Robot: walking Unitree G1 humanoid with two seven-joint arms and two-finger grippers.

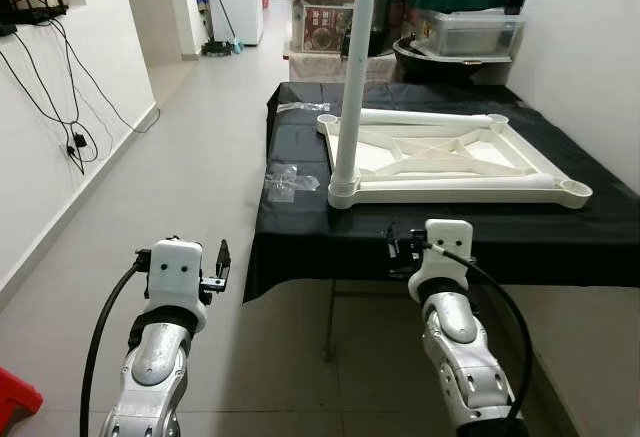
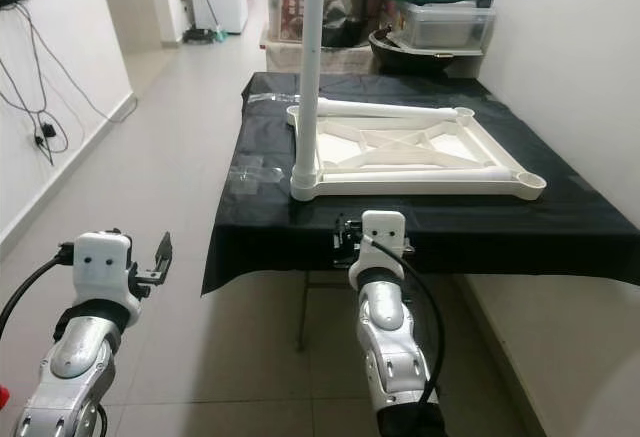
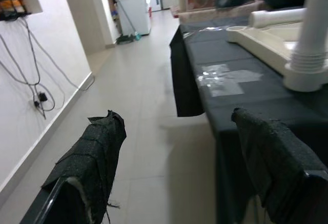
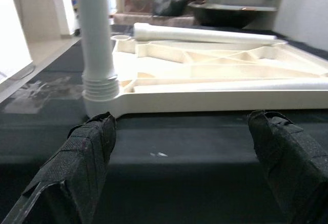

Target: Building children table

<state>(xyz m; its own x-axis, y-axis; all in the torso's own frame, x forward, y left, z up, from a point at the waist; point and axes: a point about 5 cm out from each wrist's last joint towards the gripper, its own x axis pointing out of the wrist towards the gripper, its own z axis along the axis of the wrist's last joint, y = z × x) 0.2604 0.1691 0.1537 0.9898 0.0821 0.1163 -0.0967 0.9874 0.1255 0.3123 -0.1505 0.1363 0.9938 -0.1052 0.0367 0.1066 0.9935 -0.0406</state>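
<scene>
Right hand (image 1: pixel 400 247), open wide at the table (image 1: pixel 300 227) edge, sat nearer the loose leg (image 1: pixel 450 181) lying crosswise ahead than the open left hand (image 1: pixel 221 267).

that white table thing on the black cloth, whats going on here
A humanoid robot is partway through assembling a children's table. The white tabletop lies upside down on a black-covered table, with one leg standing upright in its near left corner socket. Two more legs lie loose on the tabletop. Nothing is being held: the right tool hovers open at the near table edge facing the tabletop, and the left tool is open over the floor beside the table.
</scene>
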